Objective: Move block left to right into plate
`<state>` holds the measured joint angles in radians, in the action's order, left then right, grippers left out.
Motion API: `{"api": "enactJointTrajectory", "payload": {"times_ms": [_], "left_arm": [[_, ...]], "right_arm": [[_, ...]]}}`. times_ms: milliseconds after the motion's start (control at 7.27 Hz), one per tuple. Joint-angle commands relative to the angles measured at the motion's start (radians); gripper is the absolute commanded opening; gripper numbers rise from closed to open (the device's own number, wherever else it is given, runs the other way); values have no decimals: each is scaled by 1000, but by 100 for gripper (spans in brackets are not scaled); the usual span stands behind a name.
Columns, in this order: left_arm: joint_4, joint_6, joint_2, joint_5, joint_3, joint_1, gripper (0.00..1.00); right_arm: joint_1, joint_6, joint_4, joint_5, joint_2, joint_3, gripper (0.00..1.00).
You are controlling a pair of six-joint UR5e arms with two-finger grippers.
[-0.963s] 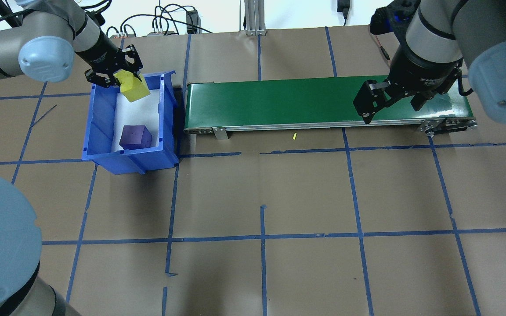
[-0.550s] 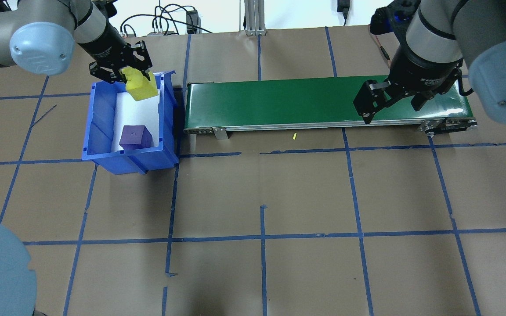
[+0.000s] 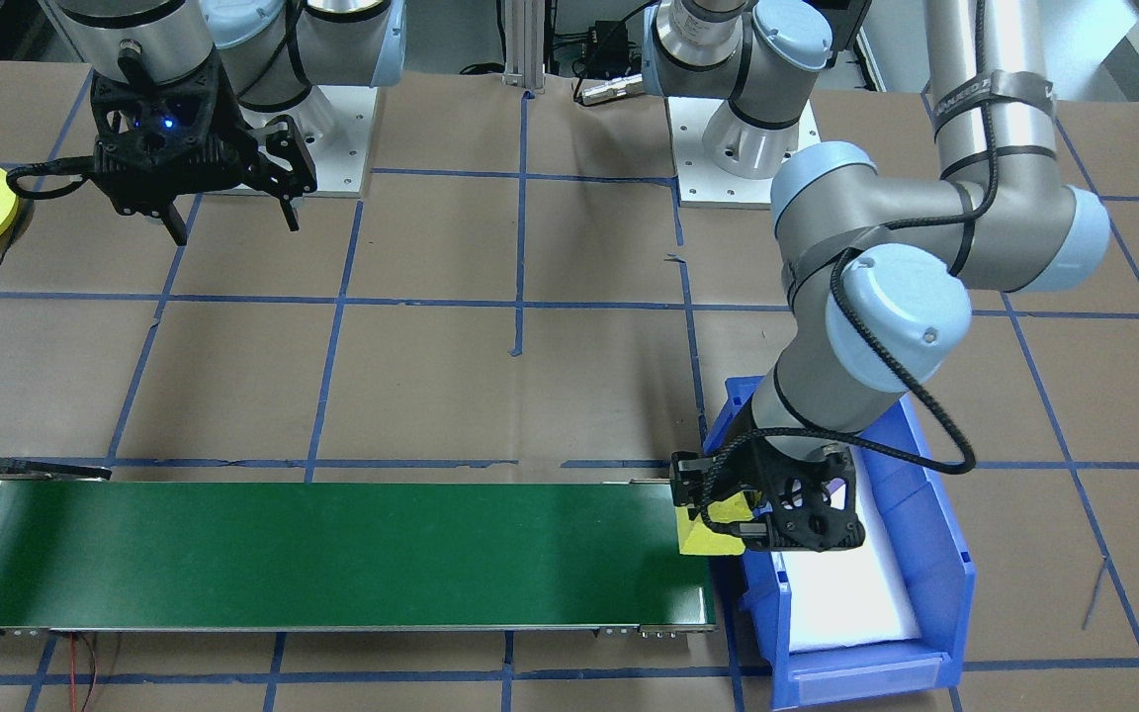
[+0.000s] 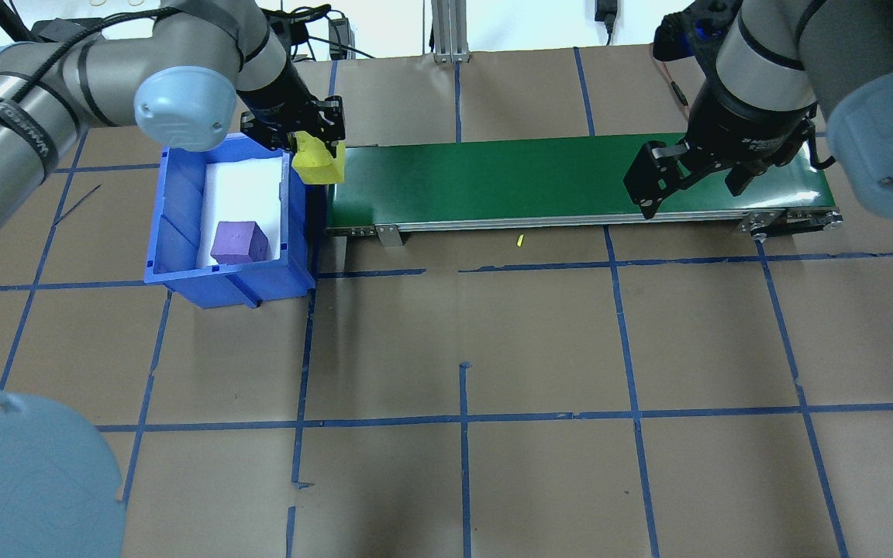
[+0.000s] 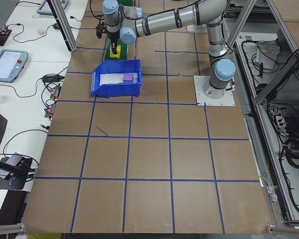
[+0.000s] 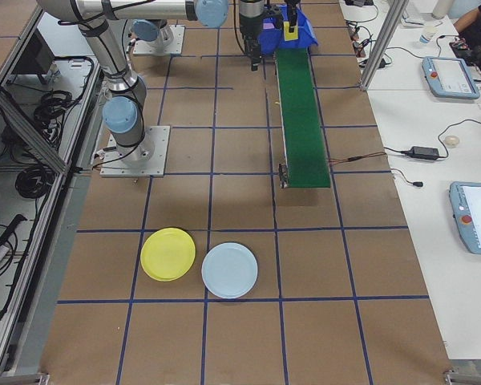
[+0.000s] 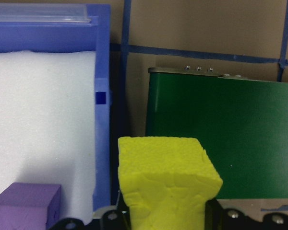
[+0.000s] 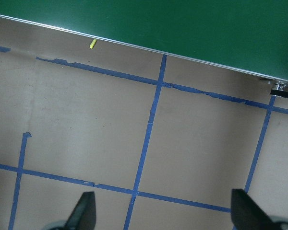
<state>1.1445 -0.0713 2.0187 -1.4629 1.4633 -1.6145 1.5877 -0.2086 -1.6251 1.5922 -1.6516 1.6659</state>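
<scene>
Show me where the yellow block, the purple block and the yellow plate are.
yellow block (image 4: 318, 164), overhead exterior view, its front face.
purple block (image 4: 238, 242), overhead exterior view, its top face.
yellow plate (image 6: 167, 253), exterior right view, its centre.

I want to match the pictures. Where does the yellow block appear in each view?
Exterior front-facing: yellow block lower right, at the green belt's right end.
Overhead exterior: upper left, in the left gripper.
Exterior left: top, small.
Exterior right: top.
Left wrist-mounted: bottom centre.
Right wrist-mounted: not in view.
Shared landmark: blue bin, beside the block.
</scene>
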Motion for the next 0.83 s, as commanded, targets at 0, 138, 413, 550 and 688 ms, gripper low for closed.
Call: {"api": "enactJointTrajectory", "payload": {"times_ms": [0,138,413,550,688], "left_arm": [[-51,1,40,-2,2,-25,19],[-49,-1,43,-4,2,-44,20],[-96,-4,81,-5,3,-73,25],[-104,-2,89,-5,5,-74,27],[-104,-4,94,-5,14,-74,41]], "right_arm": [[0,0,1,0,1,2,100],[0,0,-1,0,1,2,100],[0,0,1,-1,-1,2,100],[0,0,2,-2,-1,2,100],[0,1,5,-2,-1,3,100]]}}
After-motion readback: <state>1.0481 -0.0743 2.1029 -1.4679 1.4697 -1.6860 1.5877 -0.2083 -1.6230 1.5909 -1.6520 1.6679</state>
